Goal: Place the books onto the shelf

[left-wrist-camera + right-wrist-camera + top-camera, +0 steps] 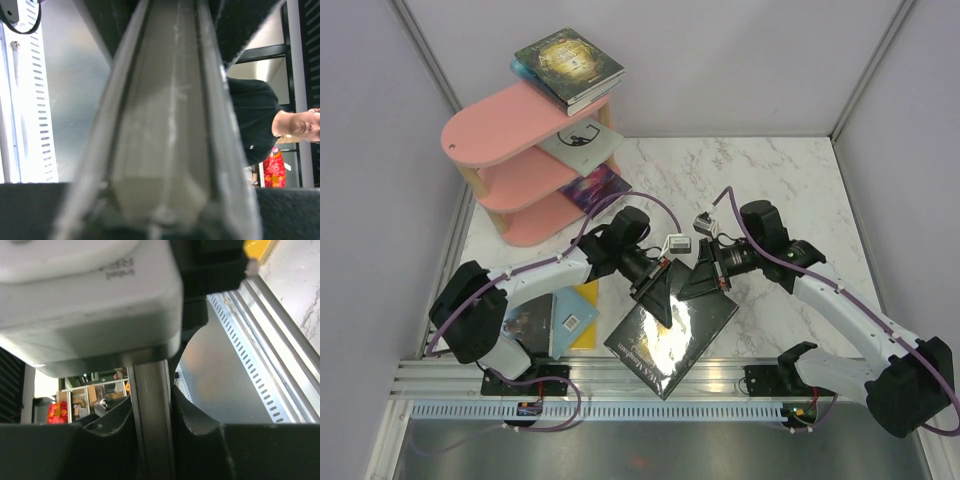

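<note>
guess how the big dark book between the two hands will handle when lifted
The dark book is likely fairly stiff: it looks flat though the left hand and right hand pinch only its far edge. Its cover glares, so probably slick. Being broad, it may swing or twist from an edge grip.

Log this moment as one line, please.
left gripper: shut on dark book | right gripper: shut on same book | shelf: books on every tier
</note>
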Available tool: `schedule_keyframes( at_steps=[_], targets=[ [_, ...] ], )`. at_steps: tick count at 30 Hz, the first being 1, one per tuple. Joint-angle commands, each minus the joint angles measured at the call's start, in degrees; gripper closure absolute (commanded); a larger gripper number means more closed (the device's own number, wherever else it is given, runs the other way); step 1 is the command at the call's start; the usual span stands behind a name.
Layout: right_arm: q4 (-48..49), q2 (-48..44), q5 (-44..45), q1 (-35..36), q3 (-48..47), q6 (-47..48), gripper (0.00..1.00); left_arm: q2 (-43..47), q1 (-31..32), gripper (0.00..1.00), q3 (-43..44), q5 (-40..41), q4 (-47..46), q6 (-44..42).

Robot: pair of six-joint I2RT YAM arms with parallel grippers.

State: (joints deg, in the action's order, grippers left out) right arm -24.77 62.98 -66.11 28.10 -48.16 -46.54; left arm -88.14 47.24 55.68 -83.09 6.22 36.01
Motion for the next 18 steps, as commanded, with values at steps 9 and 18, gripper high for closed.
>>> schedule_keyframes(
  at_steps=[9, 18],
  targets=[
    [5.79, -3.56, -2.54, 2.14, -2.64, -0.83, 1.00, -5.73, 0.92, 0.87, 4.70, 9.41, 13.96, -6.01],
    [3.68, -5.15, 1.86, 2.14, -0.09, 0.40, 1.00, -0.81, -10.14, 0.33, 2.24, 22.18, 15.05, -0.68]
  ],
)
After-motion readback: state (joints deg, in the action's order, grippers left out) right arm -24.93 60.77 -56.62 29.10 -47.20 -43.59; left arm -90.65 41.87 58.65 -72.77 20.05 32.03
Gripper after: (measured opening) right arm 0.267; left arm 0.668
